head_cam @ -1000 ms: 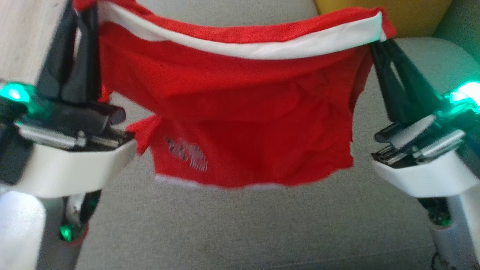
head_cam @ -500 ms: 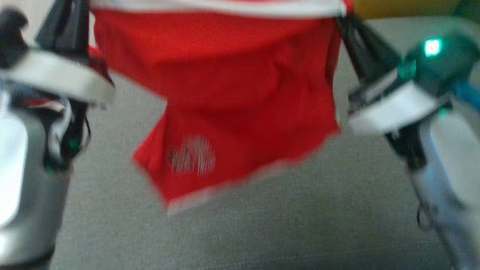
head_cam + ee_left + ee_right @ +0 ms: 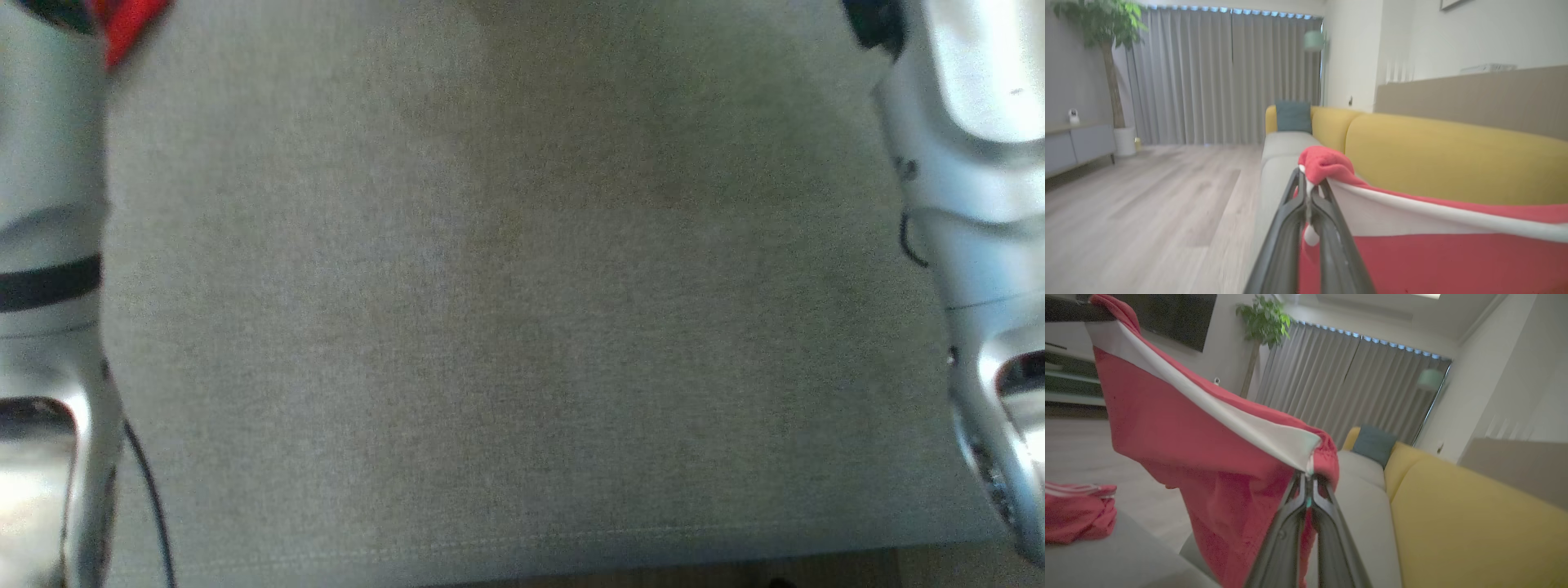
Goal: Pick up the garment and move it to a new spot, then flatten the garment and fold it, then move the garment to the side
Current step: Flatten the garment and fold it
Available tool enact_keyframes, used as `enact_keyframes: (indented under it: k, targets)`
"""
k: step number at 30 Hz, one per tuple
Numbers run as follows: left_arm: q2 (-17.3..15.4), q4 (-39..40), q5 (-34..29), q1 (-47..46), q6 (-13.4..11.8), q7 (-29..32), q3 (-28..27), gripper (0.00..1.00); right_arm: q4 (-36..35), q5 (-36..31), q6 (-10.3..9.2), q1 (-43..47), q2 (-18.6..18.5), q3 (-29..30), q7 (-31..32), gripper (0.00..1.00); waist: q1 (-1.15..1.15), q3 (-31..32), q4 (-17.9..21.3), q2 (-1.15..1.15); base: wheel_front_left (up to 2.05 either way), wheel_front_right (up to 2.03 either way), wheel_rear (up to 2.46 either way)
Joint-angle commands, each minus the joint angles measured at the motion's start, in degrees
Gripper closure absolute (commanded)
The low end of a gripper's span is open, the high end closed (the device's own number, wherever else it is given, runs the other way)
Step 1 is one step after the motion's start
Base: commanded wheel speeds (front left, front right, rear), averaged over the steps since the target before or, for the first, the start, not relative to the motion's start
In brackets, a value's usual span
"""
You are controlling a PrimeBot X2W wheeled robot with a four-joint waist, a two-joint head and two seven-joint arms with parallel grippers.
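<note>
The garment [image 3: 1433, 257] is red shorts with a white waistband, stretched in the air between my two grippers. In the left wrist view my left gripper [image 3: 1308, 183] is shut on one corner of the waistband, above the sofa. My right gripper [image 3: 1308, 477] is shut on the other corner, and the red cloth [image 3: 1208, 457] hangs down and away to the left. In the head view a red tip of the other red garment [image 3: 122, 24] shows at the top left corner, between my two pale forearms.
The grey seat cushion [image 3: 522, 327] lies below, with its front edge at the bottom. Behind it runs the yellow backrest [image 3: 1445, 159], with a teal pillow [image 3: 1293, 116] further along. The other red garment [image 3: 1077, 516] lies bunched on the grey seat.
The head view has shifted toward the seat's front edge. The hanging garment and both grippers have left it past the top. Both grips stay shut.
</note>
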State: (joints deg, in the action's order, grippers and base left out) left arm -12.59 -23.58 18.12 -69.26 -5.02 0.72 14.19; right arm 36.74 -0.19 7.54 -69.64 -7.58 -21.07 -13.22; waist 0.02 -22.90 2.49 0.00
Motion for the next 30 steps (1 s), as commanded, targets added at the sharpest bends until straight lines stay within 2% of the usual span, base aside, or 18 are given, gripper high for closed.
enact_keyframes:
  k: [1, 6, 14, 17, 21, 28, 30]
  targets:
    - [-1.76, -0.2, 0.59, 0.47, 0.41, -1.28, -0.93, 1.0, 0.53, -0.31, -0.05, 0.31, 2.05, 0.1, -0.84, 1.0, -0.02, -6.25, -1.65, 0.0, 0.0, 0.0, 0.0]
    - [-0.37, -4.49, 2.15, 5.54, 2.34, -5.45, -0.15, 1.0, 5.31, -0.38, -0.05, 3.58, 3.05, -1.0, -1.7, 1.0, -0.02, -9.81, -2.24, 0.0, 0.0, 0.0, 0.0]
    - [-0.37, -2.68, 5.44, 12.75, 4.41, -9.56, -1.33, 1.0, -2.28, 3.17, -0.05, 10.3, 1.4, -1.62, -1.76, 1.0, -0.02, -10.23, -1.94, 0.0, 0.0, 0.0, 0.0]
    - [-0.34, 1.75, 7.14, 17.47, 5.52, -11.24, -1.83, 1.0, -7.17, 5.47, -0.05, 14.5, 0.11, -1.73, -1.76, 1.0, -0.02, -9.17, -1.59, 0.0, 0.0, 0.0, 0.0]
    - [-0.56, 9.54, 8.36, 26.29, 5.43, -12.15, -1.92, 1.0, -13.81, 7.28, -0.05, 21.63, -2.12, -2.35, -1.77, 1.0, -0.02, -6.87, -1.37, 0.0, 0.0, 0.0, 0.0]
    - [0.46, 22.82, 9.17, 43.67, 2.59, -13.38, -1.25, 1.0, -23.47, 9.77, -0.05, 37.03, -4.46, -1.6, -1.77, 1.0, -0.02, 0.01, -1.59, 0.0, 0.0, 0.0, 0.0]
    - [1.18, 27.22, 9.67, 51.18, 1.42, -13.87, -0.85, 1.0, -26.97, 10.3, -0.05, 44.39, -4.49, -1.25, -1.77, 1.0, -0.02, 3.54, -1.19, 0.0, 0.0, 0.0, 0.0]
